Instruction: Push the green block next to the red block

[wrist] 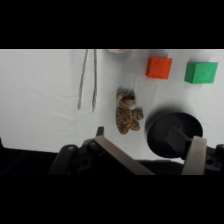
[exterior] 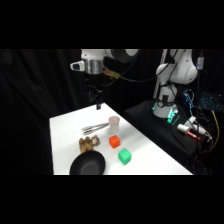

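No push is begun: the green block [exterior: 124, 157] lies apart from the red block [exterior: 114, 142], untouched; the gripper [exterior: 98, 105] is raised, its jaws spread.

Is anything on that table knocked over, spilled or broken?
Nothing stands out. The green block and red block sit flat and apart, the cup stands upright, and the tongs, toy tiger and black pan look undisturbed.

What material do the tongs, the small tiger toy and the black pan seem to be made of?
Tongs: probably metal, thin grey arms with a slight shine.
Tiger toy: likely plush fabric, soft fuzzy striped outline.
Black pan: possibly coated metal or plastic, dull dark surface; unclear which.
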{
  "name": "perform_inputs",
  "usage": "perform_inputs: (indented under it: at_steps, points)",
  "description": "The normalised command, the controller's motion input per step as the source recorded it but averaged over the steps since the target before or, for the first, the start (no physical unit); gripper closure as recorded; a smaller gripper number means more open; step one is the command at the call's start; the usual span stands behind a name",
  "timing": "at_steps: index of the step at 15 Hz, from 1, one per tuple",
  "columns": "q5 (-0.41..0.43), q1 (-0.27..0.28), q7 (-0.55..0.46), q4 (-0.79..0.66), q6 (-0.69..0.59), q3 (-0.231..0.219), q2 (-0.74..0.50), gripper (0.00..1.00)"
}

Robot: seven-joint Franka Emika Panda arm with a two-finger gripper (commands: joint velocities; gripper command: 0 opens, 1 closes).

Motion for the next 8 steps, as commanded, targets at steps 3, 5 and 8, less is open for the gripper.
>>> perform_inputs:
  at_steps: [3,5,8]
  points:
    - [-0.107,-0.001,0.14,0.02,0.03,0.031,0.06,0.0]
    - [-0.096,0.05,0.25,0.04,0.08,0.067,0.12,0.0]
    - [-0.106,0.108,0.29,0.07,0.1,0.094,0.17,0.0]
